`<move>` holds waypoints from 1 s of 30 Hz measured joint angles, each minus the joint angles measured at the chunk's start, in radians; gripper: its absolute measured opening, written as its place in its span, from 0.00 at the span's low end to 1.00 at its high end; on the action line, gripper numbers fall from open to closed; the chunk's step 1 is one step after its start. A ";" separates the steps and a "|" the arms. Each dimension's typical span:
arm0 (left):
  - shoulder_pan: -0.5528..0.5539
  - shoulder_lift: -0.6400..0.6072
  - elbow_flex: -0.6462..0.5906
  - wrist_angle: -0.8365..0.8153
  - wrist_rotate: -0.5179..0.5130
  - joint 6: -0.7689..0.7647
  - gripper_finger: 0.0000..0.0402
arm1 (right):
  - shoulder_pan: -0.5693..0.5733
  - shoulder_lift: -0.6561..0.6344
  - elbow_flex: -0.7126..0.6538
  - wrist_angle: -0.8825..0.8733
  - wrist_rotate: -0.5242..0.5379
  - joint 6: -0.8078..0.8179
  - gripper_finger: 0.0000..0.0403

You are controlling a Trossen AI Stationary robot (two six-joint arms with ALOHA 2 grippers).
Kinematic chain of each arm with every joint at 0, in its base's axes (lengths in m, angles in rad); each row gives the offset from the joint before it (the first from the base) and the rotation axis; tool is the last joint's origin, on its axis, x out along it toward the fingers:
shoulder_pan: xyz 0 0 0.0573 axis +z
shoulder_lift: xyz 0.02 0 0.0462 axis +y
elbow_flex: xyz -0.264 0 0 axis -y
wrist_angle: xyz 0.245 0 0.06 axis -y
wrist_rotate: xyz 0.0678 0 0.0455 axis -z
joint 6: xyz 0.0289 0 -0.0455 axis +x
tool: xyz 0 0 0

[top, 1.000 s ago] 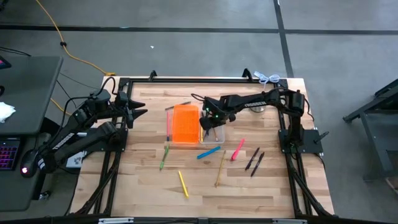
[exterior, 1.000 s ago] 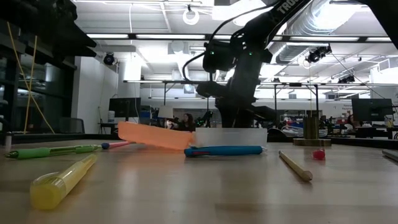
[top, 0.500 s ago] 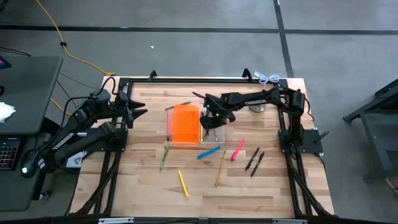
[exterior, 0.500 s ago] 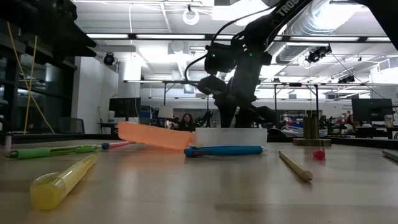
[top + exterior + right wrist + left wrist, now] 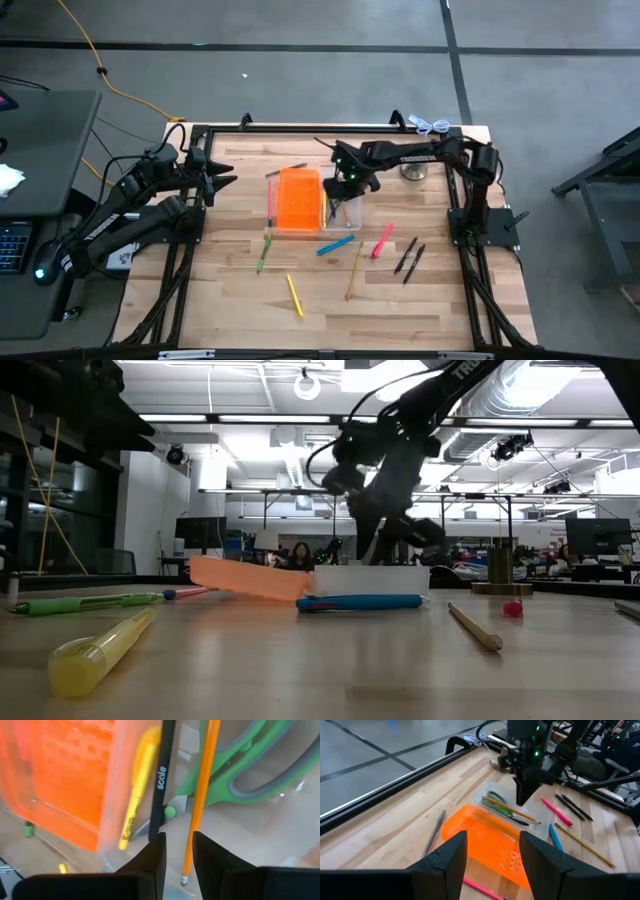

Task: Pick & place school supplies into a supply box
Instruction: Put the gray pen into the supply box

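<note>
right gripper (image 5: 345,184): hanging just over the clear tray (image 5: 349,213), tips pointed down into it. From its own camera the fingers (image 5: 150,859) sit a narrow gap apart with nothing between them.
left gripper (image 5: 222,180): parked at the tabletop's (image 5: 240,280) left edge, well away from everything, fingers spread, empty.
box: orange half (image 5: 298,199) and the clear tray side by side, mid-tabletop.
in the tray: green scissors (image 5: 235,775), an orange pencil (image 5: 200,795), a black pen (image 5: 161,780) and a yellow pen (image 5: 136,785), all lying lengthwise along the tray.
still loose: blue pen (image 5: 335,245) just off the tray's near end, pink marker (image 5: 383,240), tan pencil (image 5: 355,270), two black pens (image 5: 408,260), green pen (image 5: 264,252), yellow pen (image 5: 295,295).
what matters next: the blue pen is closest, just toward the front edge from the right fingers, its long axis running roughly crossways to the tray. Right arm is way nearer, so my guess is it goes there, and probably needs a wrist turn.
</note>
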 joint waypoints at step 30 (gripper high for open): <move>0.000 0.129 0.000 0.003 0.001 -0.050 0.52 | 0.015 -0.519 0.001 -0.088 0.631 -0.386 0.18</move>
